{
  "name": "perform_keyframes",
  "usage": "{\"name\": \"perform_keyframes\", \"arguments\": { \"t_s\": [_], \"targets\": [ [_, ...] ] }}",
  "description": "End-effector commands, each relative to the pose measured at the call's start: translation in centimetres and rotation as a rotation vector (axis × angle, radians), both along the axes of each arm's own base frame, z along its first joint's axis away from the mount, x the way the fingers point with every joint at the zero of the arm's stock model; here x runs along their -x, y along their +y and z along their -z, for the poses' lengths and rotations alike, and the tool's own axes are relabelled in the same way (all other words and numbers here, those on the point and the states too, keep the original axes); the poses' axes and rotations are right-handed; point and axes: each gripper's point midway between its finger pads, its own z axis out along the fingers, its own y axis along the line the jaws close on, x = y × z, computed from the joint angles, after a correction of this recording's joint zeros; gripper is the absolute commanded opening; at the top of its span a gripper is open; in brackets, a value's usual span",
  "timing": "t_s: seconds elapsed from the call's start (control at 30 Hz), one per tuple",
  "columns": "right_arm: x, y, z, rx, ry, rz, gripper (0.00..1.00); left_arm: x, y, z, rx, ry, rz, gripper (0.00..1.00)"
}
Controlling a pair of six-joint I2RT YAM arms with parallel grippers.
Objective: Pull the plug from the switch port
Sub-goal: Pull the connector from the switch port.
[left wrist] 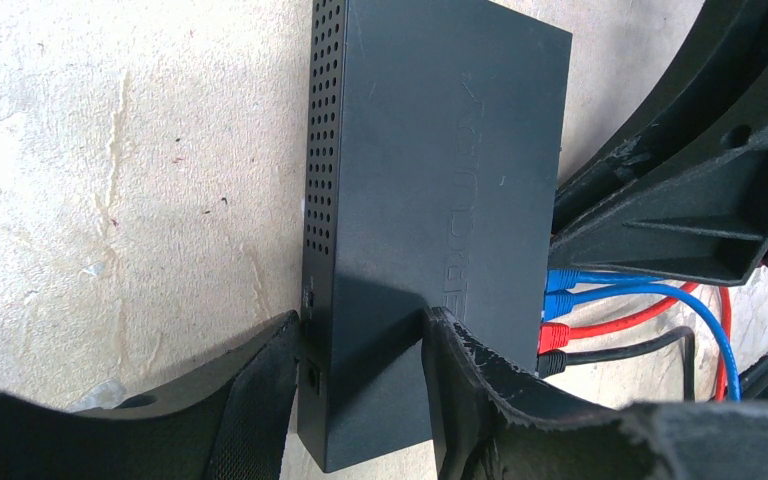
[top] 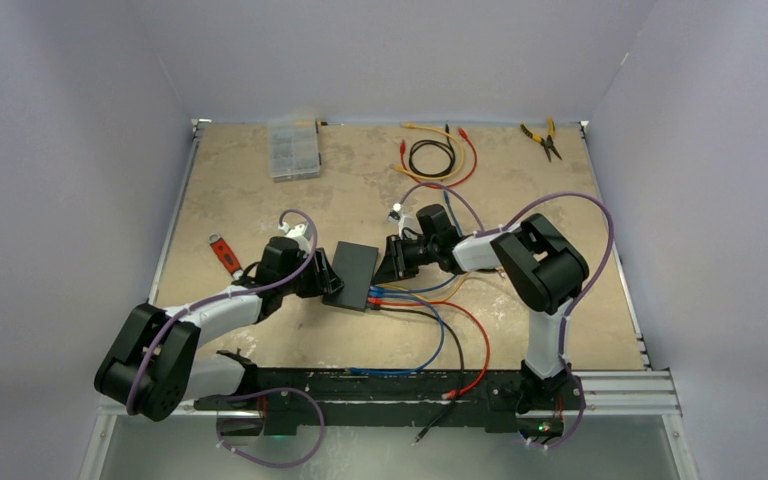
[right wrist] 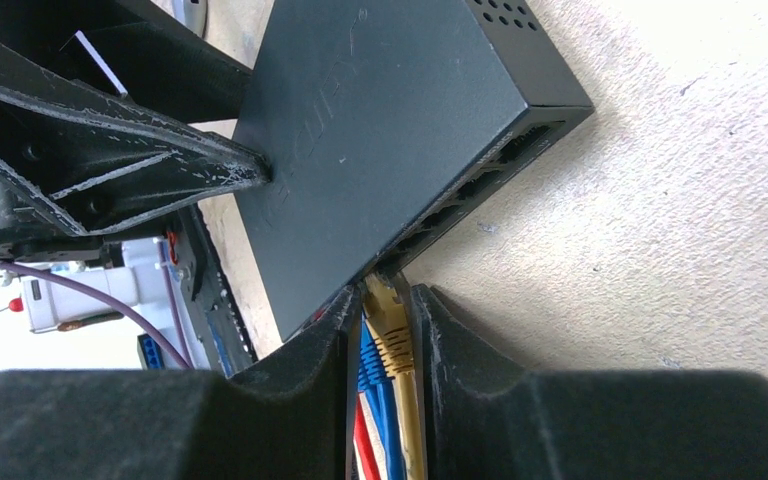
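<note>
- Right wrist cam: my right gripper is pinched on the yellow plug, its head right at the socket row of the switch.
- Any branding on it?
- Left wrist cam, I can read embossed "ERCU" on top, rest's too faint. Left gripper clamps the switch's end, middle of the table between both arms.
</note>
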Motion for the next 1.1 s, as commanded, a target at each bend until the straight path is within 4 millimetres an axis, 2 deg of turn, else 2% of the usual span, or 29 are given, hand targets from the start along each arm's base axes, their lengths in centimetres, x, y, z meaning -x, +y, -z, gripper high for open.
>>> {"name": "perform_keyframes", "arguments": {
  "t_s": [0.0,0.27,1.07],
  "targets": [
    [0.2,0.2,2.2,0.056,0.018,0.011,0.24,1.2,0.5,1.7,-0.042,0.063,0.008,0.46],
    [0.3,0.0,2.7,0.069,0.023,0.009,0.00,1.2,1.1,2.1,-0.069,0.074,-0.019,0.46],
    [0.8,-1.0,2.9,0.129,0.004,-0.015,0.00,1.1,3.2,3.8,-0.157,0.143,-0.144,0.28]
  ]
}}
